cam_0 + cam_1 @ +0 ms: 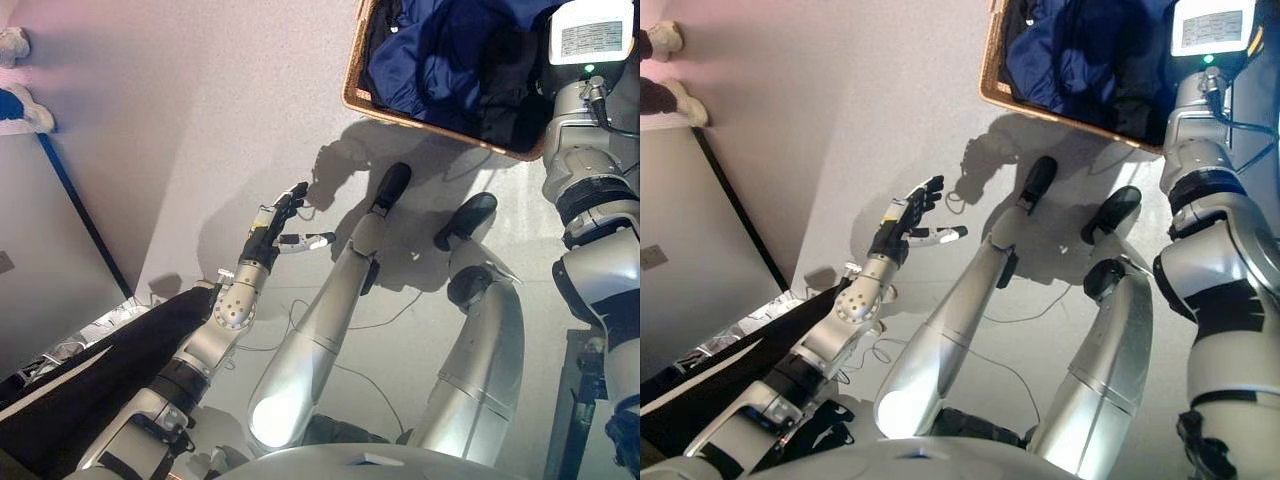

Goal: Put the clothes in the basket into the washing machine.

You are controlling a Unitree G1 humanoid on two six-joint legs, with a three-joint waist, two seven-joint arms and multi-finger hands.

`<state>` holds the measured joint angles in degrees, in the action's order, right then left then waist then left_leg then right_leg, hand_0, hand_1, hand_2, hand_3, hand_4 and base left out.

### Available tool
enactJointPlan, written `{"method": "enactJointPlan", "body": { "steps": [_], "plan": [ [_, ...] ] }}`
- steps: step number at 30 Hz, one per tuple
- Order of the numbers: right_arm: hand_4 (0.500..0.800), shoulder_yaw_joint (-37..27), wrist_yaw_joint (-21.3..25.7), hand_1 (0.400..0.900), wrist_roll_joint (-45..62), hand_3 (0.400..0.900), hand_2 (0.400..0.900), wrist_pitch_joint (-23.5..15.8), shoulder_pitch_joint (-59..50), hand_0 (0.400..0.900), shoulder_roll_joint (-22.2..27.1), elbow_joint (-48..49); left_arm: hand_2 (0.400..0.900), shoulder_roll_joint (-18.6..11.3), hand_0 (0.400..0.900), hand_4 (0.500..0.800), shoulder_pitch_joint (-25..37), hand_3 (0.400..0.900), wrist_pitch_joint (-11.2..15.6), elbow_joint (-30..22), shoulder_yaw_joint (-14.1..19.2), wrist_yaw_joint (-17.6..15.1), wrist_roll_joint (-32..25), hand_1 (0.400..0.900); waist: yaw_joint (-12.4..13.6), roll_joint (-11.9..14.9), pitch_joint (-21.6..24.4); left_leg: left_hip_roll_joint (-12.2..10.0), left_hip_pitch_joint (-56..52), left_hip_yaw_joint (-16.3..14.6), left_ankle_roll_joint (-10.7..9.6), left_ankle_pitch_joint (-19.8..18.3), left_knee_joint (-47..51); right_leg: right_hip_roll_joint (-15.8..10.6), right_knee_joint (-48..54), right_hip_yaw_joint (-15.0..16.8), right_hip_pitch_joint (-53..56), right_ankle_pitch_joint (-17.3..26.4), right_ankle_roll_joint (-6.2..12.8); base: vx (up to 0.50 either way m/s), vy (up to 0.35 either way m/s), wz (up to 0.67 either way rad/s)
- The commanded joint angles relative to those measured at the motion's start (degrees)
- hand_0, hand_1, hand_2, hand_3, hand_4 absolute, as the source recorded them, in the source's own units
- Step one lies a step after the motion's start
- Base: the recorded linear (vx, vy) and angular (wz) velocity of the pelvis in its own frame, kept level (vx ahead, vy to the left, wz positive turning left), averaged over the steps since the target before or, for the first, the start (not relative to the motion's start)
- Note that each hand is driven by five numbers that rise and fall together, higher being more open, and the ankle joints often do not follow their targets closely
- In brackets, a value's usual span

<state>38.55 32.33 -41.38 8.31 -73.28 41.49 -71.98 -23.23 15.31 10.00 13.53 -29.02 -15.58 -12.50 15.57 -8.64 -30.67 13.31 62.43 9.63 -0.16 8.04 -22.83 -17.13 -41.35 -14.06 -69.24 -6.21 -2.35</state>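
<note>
Clothes (pixel 450 60), dark blue and black, lie heaped in a woven tan basket (pixel 352 92) that sits on the pale grey floor (pixel 200 120) at the upper right of both views. The heap fills the basket up to its rim.

The right arm reaches up along the right side towards the basket, and its wrist ends at the basket's near edge. The right robot hand itself is hidden there, so whether its fingers are apart or clamped on cloth cannot be told.

The left robot hand (pixel 278 228) hangs in the air above the floor, well apart from the basket, which lies ahead of it and off to its right. Its fingers are spread and fairly straight, the white thumb with its black tip sticking out to the side, and it holds nothing.

Behind and to the left of the left robot hand, a dark cloth (pixel 90 380) is draped below that arm. Far to the left, at the upper corner, a person's light shoes (pixel 670 40) show.
</note>
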Motion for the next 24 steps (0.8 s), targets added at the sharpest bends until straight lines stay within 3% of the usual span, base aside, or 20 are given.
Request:
{"method": "enactJointPlan", "body": {
  "steps": [1, 4, 10, 14, 16, 17, 21, 24],
  "plan": [
    [0.5, 1.1, 6.13, 0.4, 5.74, 0.4, 0.4, -2.72, 1.51, 0.4, 5.49, 7.15, 0.9, -0.86, 0.9, 0.8, -3.37, 0.9, 2.04, -4.36, 1.49, -2.06, 0.98, 0.9, -2.68, -5.33, 0.87, -1.09, -1.94, -1.35, 1.69, -8.41, -0.29, 0.22, 5.56, 4.34, 6.07, 0.5, 8.48, 0.03, 0.017, -0.24],
    [0.5, -3.16, 8.37, 0.4, 11.19, 0.4, 0.4, -5.06, 3.83, 0.4, 5.7, 15.02, 0.9, -0.85, 0.9, 0.8, -3.24, 0.9, 1.55, -4.09, 2.34, -3.15, 1.8, 0.9, -4.17, -4.16, 0.87, -2.09, -2.91, -2.12, 1.62, -8.47, 0.75, 1.0, 8.56, 4.86, 7.06, 1.92, 8.89, 0.04, 0.035, -0.31],
    [0.5, -22.35, 14.52, 0.4, 26.92, 0.4, 0.4, -11.28, 12.99, 0.4, 2.25, 35.51, 0.9, 0.01, 0.9, 0.8, -4.21, 0.9, 1.02, -3.24, 4.72, -5.72, 2.99, 0.9, -7.76, -1.71, 0.87, -3.95, -3.95, -4.37, 1.54, -6.65, 3.66, 2.8, 15.85, 5.95, 8.62, 6.4, 9.05, -0.01, 0.056, -0.4],
    [0.5, -34.77, 18.69, 0.4, 41.92, 0.4, 0.4, -19.18, 14.7, 0.4, -5.9, 40.76, 0.9, 0.95, 0.9, 0.8, -4.51, 0.9, 0.97, -2.12, 4.89, -7.32, 2.52, 0.9, -9.43, -0.77, 0.87, -4.84, -5.69, -5.85, 1.41, -6.99, 5.1, 3.84, 19.97, 7.14, 10.41, 8.01, 9.51, 0.02, 0.044, -0.39],
    [0.5, -39.56, 18.67, 0.4, 51.15, 0.4, 0.4, -24.28, 15.22, 0.4, -10.14, 43.2, 0.9, 1.5, 0.9, 0.8, -4.83, 0.9, 0.62, -1.66, 4.94, -7.78, 1.78, 0.9, -10.34, -0.33, 0.87, -5.26, -6.68, -6.59, 1.34, -7.25, 5.51, 4.42, 21.65, 7.78, 11.5, 8.62, 9.52, 0.02, 0.059, -0.38],
    [0.5, -42.26, 18.81, 0.4, 57.29, 0.4, 0.4, -28.78, 14.82, 0.4, -13.05, 44.66, 0.9, 1.76, 0.9, 0.8, -4.88, 0.9, 0.16, -1.38, 4.81, -7.9, 1.44, 0.9, -10.77, -0.23, 0.87, -5.54, -7.31, -7.03, 1.29, -7.41, 5.89, 4.68, 22.61, 8.21, 12.11, 8.89, 9.56, 0.02, 0.068, -0.38],
    [0.5, -46.35, 17.35, 0.4, 73.45, 0.4, 0.4, -38.8, 11.73, 0.4, -17.03, 45.57, 0.9, 1.42, 0.9, 0.8, -5.99, 0.9, -0.64, -1.38, 4.11, -7.83, -0.57, 0.9, -11.62, 0.48, 0.87, -5.99, -9.39, -8.26, 1.14, -7.83, 6.63, 5.83, 25.58, 9.28, 14.56, 9.83, 9.5, 0.01, 0.036, -0.29],
    [0.5, -46.04, 14.78, 0.4, 82.49, 0.4, 0.4, -42.35, 6.48, 0.4, -16.53, 42.88, 0.9, 0.41, 0.9, 0.8, -6.45, 0.9, -1.27, -1.49, 3.31, -7.07, -1.57, 0.9, -11.89, 0.33, 0.87, -6.17, -11.36, -9.08, 1.08, -8.02, 7.57, 6.35, 27.08, 10.15, 16.21, 10.52, 9.5, 0.01, 0.048, -0.25]
  ]
}}
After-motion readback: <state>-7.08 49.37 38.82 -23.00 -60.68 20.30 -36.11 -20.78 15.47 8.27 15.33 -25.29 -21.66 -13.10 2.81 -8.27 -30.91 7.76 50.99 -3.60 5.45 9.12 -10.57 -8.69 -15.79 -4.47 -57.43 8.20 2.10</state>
